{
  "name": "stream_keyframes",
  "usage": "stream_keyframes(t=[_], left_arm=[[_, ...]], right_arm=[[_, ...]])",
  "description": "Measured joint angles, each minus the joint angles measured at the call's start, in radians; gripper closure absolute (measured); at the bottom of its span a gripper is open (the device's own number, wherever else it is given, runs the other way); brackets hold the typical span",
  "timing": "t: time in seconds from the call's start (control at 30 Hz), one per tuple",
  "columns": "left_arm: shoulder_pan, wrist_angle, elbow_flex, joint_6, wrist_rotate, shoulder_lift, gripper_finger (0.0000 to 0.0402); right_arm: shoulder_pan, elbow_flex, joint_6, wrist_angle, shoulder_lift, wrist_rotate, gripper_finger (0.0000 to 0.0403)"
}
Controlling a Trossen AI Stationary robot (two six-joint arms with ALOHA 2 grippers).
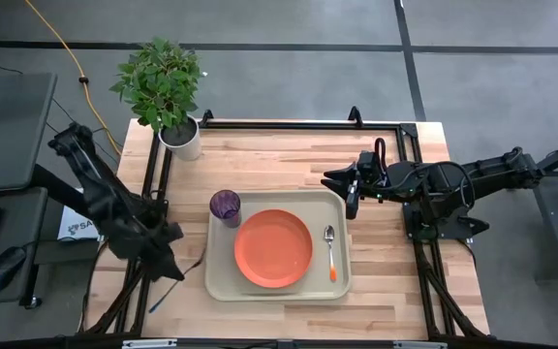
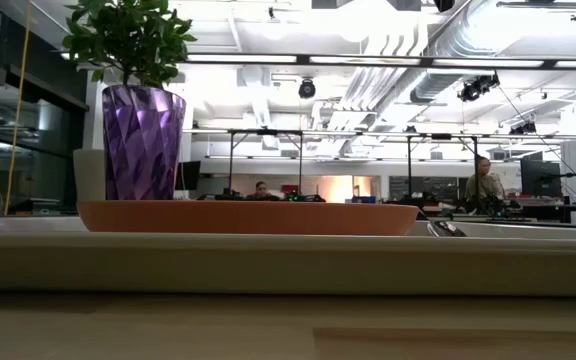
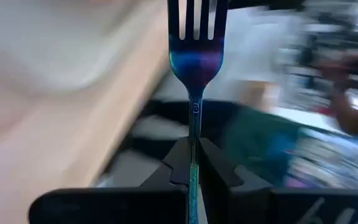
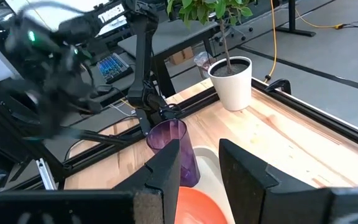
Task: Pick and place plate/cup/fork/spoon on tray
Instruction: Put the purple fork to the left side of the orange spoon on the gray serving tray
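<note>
From above, the tray (image 1: 223,283) is seen in the middle of the table (image 1: 289,155), with the plate (image 1: 273,248) resting in its centre. The cup (image 1: 225,206) stands upright at the tray's far left corner, and the spoon (image 1: 330,252) lies just beside the plate on its right. The left gripper (image 1: 166,254) is held near the table's left edge, left of the tray; the right gripper (image 1: 354,187) is positioned just off the tray's far right corner. A potted plant (image 1: 167,89) stands at the table's far left corner.

At table height, the tray's rim (image 2: 268,262) is seen across the foreground, with the plate (image 2: 248,217) behind it, the cup (image 2: 143,142) to the left and the plant (image 2: 128,35) behind the cup.

In the left wrist view, the fork (image 3: 194,56) is clamped by its handle between the left gripper's (image 3: 191,163) fingers, tines pointing away.

In the right wrist view, the right gripper's (image 4: 199,163) fingers are spread apart and hold nothing; the cup (image 4: 172,151), the plate's edge (image 4: 194,208) and the plant's pot (image 4: 231,82) are seen beyond them.
</note>
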Motion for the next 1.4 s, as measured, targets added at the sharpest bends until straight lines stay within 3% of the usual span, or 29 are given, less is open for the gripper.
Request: stream_keyframes(t=[0.17,0.3,0.43,0.6,0.8,0.93,1.27,1.4], left_arm=[[0.069,0.176,0.091,0.347,-0.118,-0.018,0.0402],[0.194,0.301,0.111,0.627,-0.135,-0.003,0.0401],[0.367,0.459,0.111,0.814,0.014,0.048,0.0401],[0.562,0.697,0.111,0.905,0.305,0.166,0.0401],[0.722,0.967,0.11,0.925,0.548,0.319,0.0401],[0.79,1.156,0.11,0.888,0.667,0.406,0.0401],[0.847,1.577,0.11,0.657,0.83,0.585,0.0401],[0.839,1.597,0.11,0.617,0.846,0.621,0.0401]], right_arm=[[0.0,0.0,-0.001,0.0,0.0,-0.009,0.03],[0.0,0.0,-0.002,0.001,0.0,-0.01,0.03],[0.0,0.0,-0.003,0.003,0.0,-0.01,0.03],[0.0,0.0,-0.03,0.017,0.0,-0.037,0.03],[0.0,0.0,-0.064,0.041,0.0,-0.057,0.03],[0.0,0.0,-0.001,0.087,0.0,-0.073,0.03],[-0.038,0.002,-0.062,0.457,0.131,-0.38,0.03],[-0.069,0.002,-0.041,0.678,0.2,-0.531,0.03]])
